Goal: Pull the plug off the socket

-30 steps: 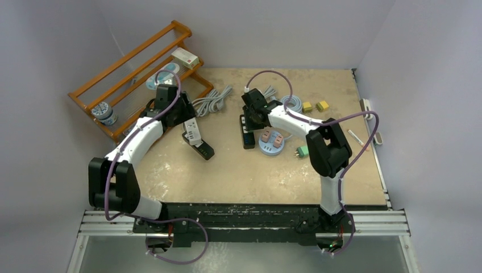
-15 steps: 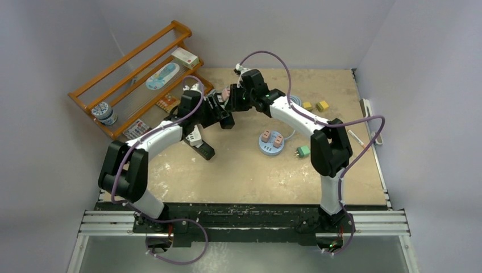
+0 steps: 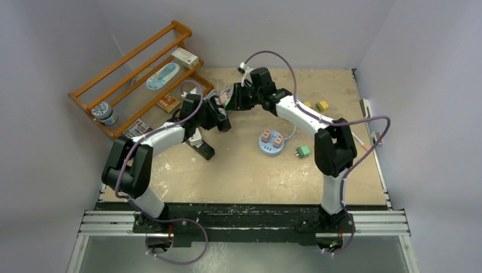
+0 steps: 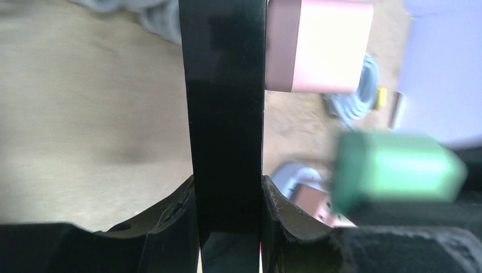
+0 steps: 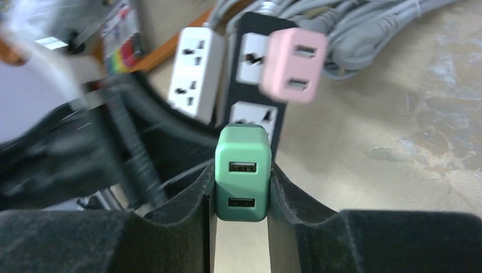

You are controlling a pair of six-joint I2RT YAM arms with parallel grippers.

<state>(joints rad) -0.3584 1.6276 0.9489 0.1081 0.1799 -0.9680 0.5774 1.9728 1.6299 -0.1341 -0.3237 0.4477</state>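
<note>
Top camera overlooks the table (image 3: 256, 176); both wrist cameras closely face the black power strip (image 4: 224, 114).

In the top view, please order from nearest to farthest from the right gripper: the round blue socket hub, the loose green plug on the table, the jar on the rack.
1. round blue socket hub, just right of the right gripper.
2. loose green plug, farther right on the table.
3. jar, far left on the rack.

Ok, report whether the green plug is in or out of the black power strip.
Out: the left wrist view shows bare table between the green plug and the black power strip.
</note>
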